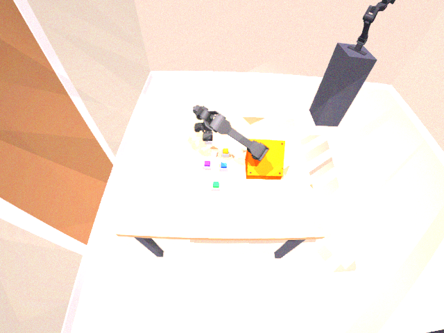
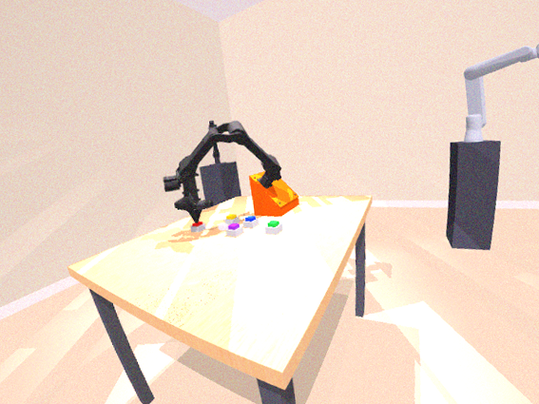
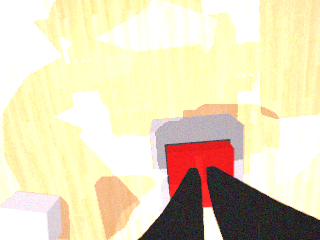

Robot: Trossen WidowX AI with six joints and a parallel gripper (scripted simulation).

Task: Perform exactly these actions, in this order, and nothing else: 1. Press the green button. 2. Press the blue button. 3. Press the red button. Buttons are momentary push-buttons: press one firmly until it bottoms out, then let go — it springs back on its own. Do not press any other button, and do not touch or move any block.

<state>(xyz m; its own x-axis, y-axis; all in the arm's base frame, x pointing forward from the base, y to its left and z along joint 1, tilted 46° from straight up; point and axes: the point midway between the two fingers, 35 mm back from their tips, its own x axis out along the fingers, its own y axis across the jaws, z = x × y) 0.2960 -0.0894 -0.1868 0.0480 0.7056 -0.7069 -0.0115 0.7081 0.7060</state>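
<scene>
Closed with nothing between its fingers, the black parallel-jaw gripper (image 3: 202, 172) points straight down, its tips meeting over the middle of the square red push-button (image 3: 200, 156) in its grey housing. Holding the fingers together makes one blunt point, which suits pressing better than a spread pair would. Whether the cap has bottomed out cannot be told from these views.

Going left to right in the exterior view, the red button sits furthest left under the tool, at about nine o'clock of the cluster. Next comes the magenta square button (image 2: 234, 226), with the yellow square button (image 2: 231, 217) just behind it at twelve o'clock. The blue square button (image 2: 249, 218) follows, and the green square button (image 2: 274, 224) lies furthest right, at about three o'clock. All are near one another but apart, so a vertical approach keeps the arm off its neighbours. A pale white block (image 3: 30, 214) shows at seven o'clock in the wrist view, clear of the fingers.

Beyond the buttons, the orange wedge-shaped base (image 2: 273, 197) carries the arm on the light wooden table (image 2: 290, 311).

No brand, label or writing can be read anywhere.
</scene>
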